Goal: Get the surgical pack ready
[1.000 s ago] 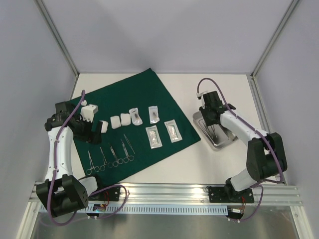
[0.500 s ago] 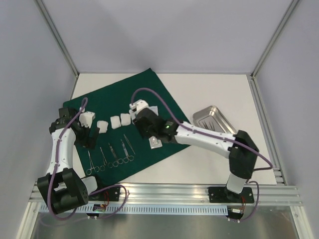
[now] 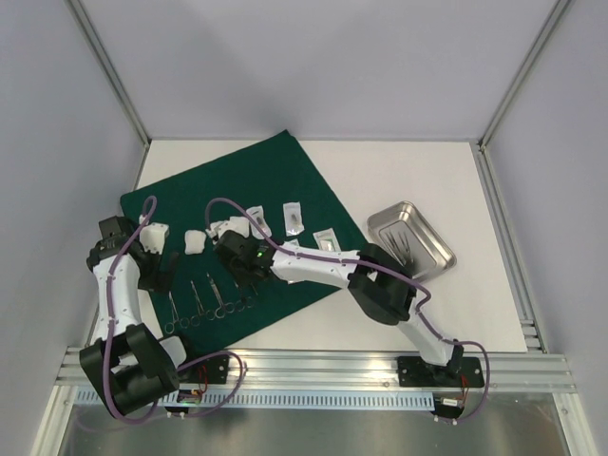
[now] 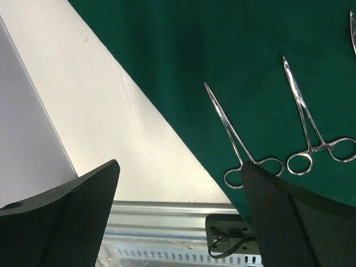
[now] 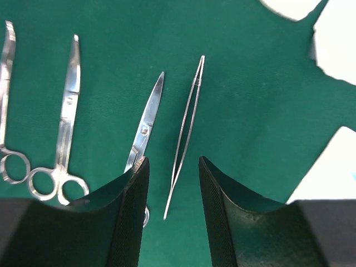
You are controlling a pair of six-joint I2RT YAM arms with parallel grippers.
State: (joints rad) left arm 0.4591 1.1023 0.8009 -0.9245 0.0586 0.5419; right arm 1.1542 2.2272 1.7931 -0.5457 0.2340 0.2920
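**Right end effector** (image 5: pixel 172 164): fingers spread, gripping nothing, low over the large dark green cloth (image 5: pixel 245 83). The thin steel tweezers (image 5: pixel 186 130) lie flat between its fingers, pointing ahead. The steel scissors (image 5: pixel 146 125) lie just to their left.

**Likely step:** picking up the tweezers from the row, to put them in the steel tray. Lower your wrist a little and close the fingers on the tweezers, then lift them. Then carry them to the small steel tray (image 3: pixel 423 233), well off to the right, to lay them with the instruments lying in it.

**Left end effector** (image 4: pixel 179 167): also released, hanging over the cloth's edge and the white counter (image 4: pixel 111 111). Ring-handled steel forceps (image 4: pixel 228 130) lie just ahead of it, apart from both fingers. Hold it clear of the row.
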